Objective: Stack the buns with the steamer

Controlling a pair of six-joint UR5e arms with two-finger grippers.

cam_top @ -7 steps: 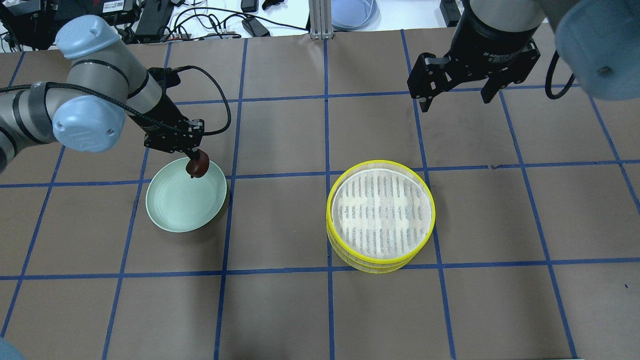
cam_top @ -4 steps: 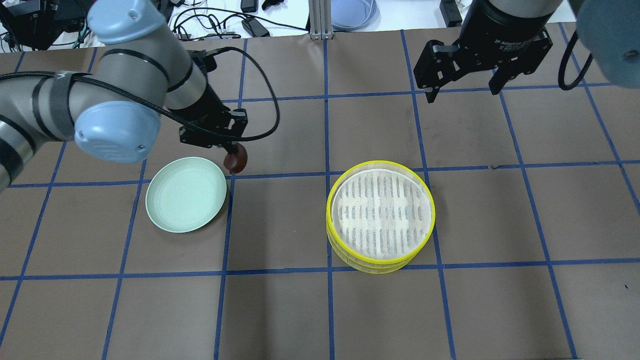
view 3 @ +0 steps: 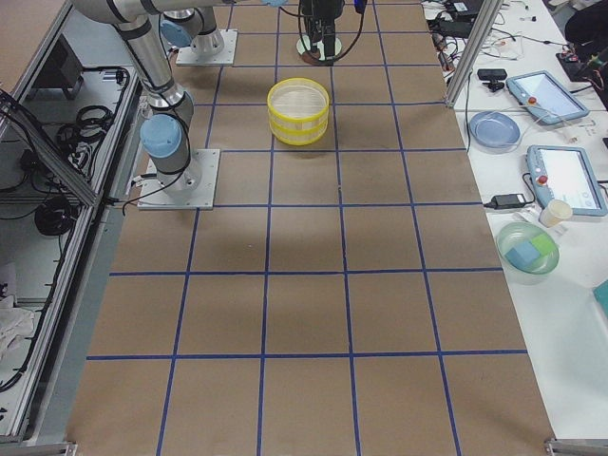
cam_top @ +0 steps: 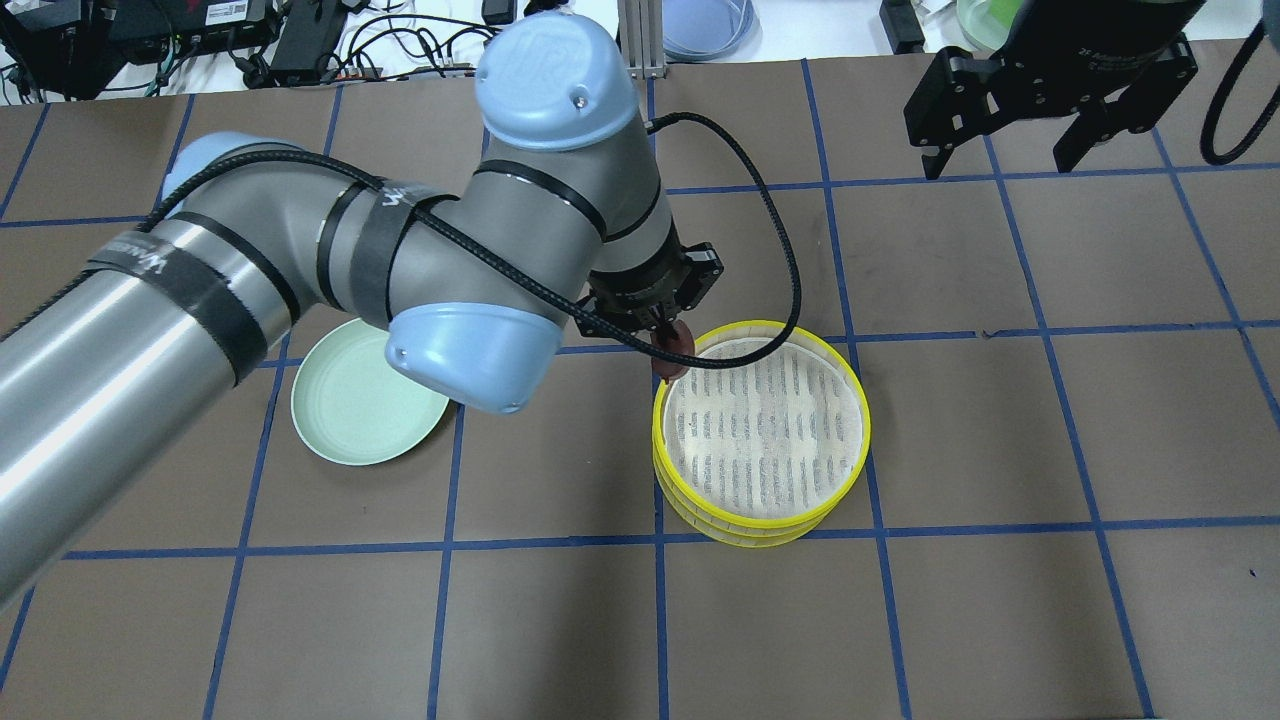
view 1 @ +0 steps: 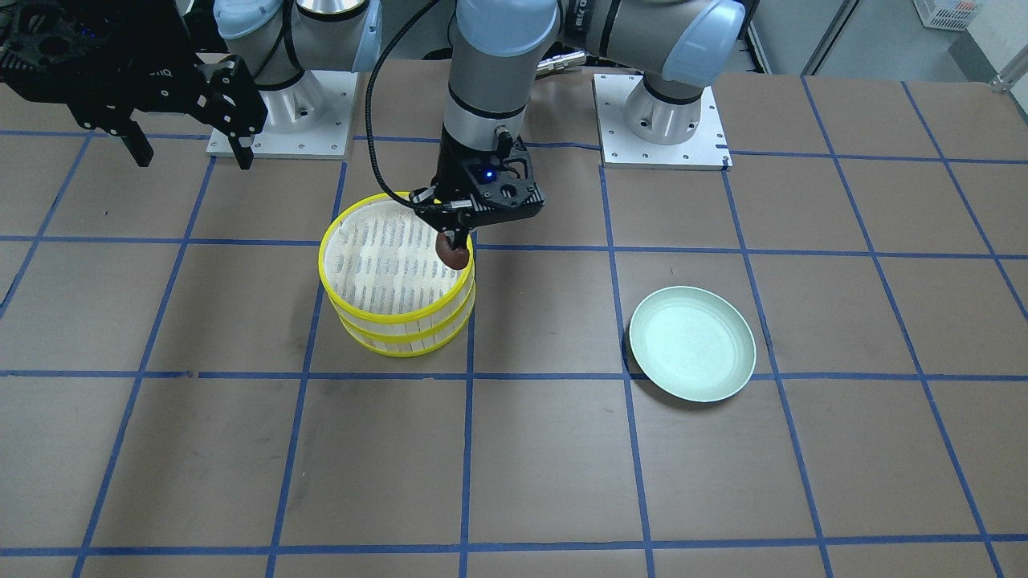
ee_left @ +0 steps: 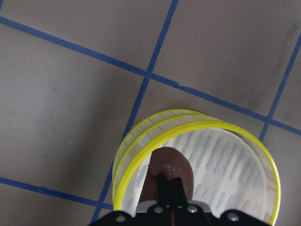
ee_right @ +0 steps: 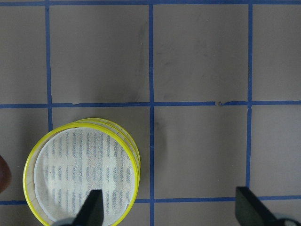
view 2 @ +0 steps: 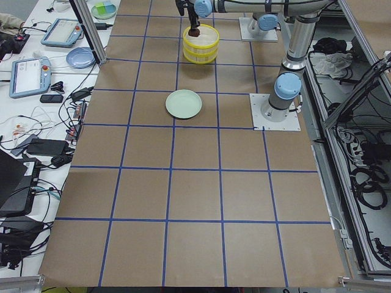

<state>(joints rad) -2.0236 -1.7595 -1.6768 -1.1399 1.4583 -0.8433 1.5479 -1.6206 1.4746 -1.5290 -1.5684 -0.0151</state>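
My left gripper (cam_top: 668, 342) is shut on the dark reddish-brown bun (cam_top: 676, 354) and holds it just over the left rim of the yellow stacked steamer (cam_top: 740, 528). The same bun shows in the front view (view 1: 454, 254) and in the left wrist view (ee_left: 170, 170), over the steamer's white slotted top. The cream-white bun is in no view. The pale green plate (cam_top: 350, 415) lies empty to the left of the steamer. My right gripper (cam_top: 998, 165) is open and empty, high over the table's far right.
The steamer (view 1: 401, 331) stands near the table's middle, the plate (view 1: 692, 347) a grid square away. The robot's base plates (view 1: 662, 120) sit on the robot's side. A side bench with tablets and bowls (view 3: 532, 249) runs along the far edge.
My left arm has carried the brown bun from over the plate rightward to the steamer's left rim. My right gripper has drifted right and farther back, still open.
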